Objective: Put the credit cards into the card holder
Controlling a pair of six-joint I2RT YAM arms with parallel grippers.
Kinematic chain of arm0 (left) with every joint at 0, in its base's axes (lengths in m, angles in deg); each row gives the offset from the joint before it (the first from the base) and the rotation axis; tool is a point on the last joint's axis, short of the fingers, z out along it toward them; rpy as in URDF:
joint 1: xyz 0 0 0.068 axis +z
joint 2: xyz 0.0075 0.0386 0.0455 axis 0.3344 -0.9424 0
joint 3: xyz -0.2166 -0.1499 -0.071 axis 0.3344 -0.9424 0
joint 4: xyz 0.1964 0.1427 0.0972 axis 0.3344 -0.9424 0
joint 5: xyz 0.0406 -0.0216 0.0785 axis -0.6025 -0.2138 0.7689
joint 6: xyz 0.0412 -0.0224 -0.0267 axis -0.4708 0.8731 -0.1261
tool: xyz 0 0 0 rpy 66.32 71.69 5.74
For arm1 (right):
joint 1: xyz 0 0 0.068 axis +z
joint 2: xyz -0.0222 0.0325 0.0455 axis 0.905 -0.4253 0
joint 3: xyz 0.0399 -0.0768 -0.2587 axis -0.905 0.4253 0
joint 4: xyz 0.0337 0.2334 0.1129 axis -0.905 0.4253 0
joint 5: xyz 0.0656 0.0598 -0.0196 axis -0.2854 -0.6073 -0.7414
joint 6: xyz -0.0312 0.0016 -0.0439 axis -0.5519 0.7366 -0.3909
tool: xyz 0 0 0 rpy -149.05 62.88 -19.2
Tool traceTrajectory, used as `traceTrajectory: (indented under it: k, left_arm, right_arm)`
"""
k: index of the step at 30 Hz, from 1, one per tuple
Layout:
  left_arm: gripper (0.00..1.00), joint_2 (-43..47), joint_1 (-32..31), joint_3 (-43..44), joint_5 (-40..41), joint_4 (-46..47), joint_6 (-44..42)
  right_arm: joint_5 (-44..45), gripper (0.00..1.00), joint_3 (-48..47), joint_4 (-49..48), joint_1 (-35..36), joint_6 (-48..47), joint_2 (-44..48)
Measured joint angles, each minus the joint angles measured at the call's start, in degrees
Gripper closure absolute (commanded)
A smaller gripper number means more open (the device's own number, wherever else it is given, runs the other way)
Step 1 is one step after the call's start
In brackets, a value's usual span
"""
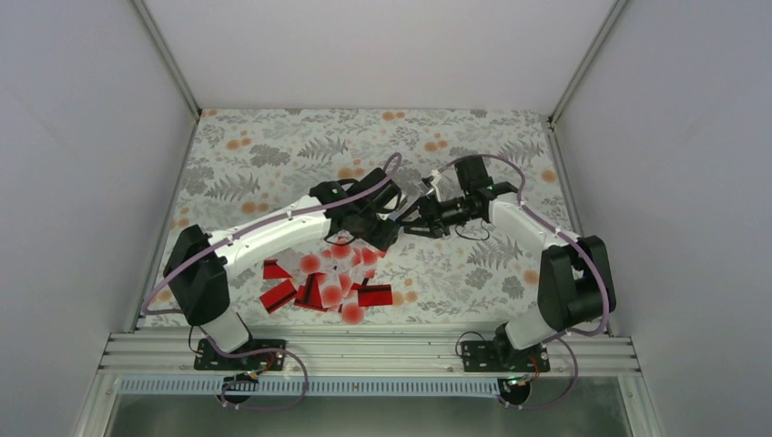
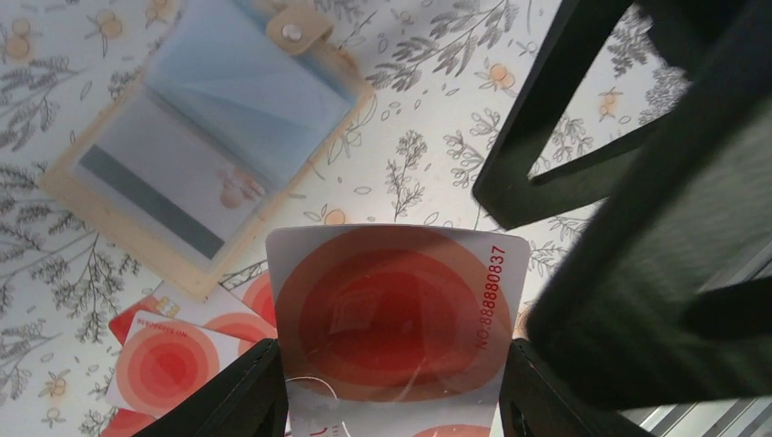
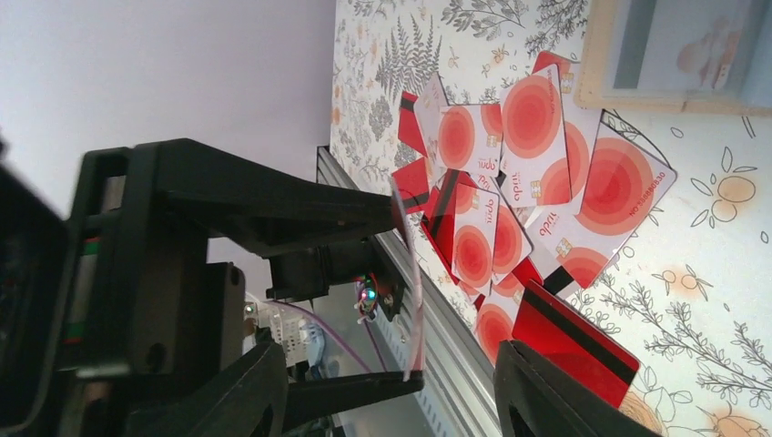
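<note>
Left wrist view | card (image 2: 391, 300) was pinched by left gripper (image 2: 391, 387) | holder (image 2: 246, 91) was laid open, far of pile (image 2: 168, 364) | right gripper (image 3: 390, 393) was spread around card | handover judged in hand; right jaws to be closed squarely on card next

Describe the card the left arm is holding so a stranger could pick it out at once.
On the flowered table, look just past the card pile. There the left fingers clamp one white card with a big red dot. It alone is lifted off the table, held by its edges, a red number along one side.
</note>
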Motion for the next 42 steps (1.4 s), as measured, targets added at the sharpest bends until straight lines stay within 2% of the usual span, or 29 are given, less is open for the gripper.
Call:
traceTrajectory:
  k: [8, 19, 31, 36, 38, 42]
  left_arm:
    - [0.5, -0.1, 0.0, 2.1, -0.2, -0.5, -1.2]
    - [0.5, -3.3, -0.2, 4.7, -0.2, -3.6, -2.5]
    - [0.5, -6.9, -0.2, 7.6, -0.2, -5.4, -2.7]
    - [0.5, -7.6, -0.2, 8.7, 0.1, -6.4, -3.1]
    - [0.46, -8.1, -0.1, 9.0, 0.2, -6.8, -3.2]
    - [0.31, -8.5, -0.1, 9.2, 0.4, -7.0, -3.4]
  right_arm:
    - [-0.9, 0.51, 0.5, 0.1, 1.2, -0.2, -3.6]
    - [-3.7, 0.67, -0.5, -2.7, 3.3, 1.4, -9.3]
    - [-6.0, 0.96, -1.0, -5.7, 3.7, 2.8, -12.2]
    - [-6.7, 0.96, -1.0, -7.0, 3.8, 3.0, -13.0]
    - [-6.9, 0.96, -1.0, -7.2, 3.8, 3.0, -13.3]
    - [-8.1, 0.96, -1.0, -7.9, 3.8, 2.8, -13.7]
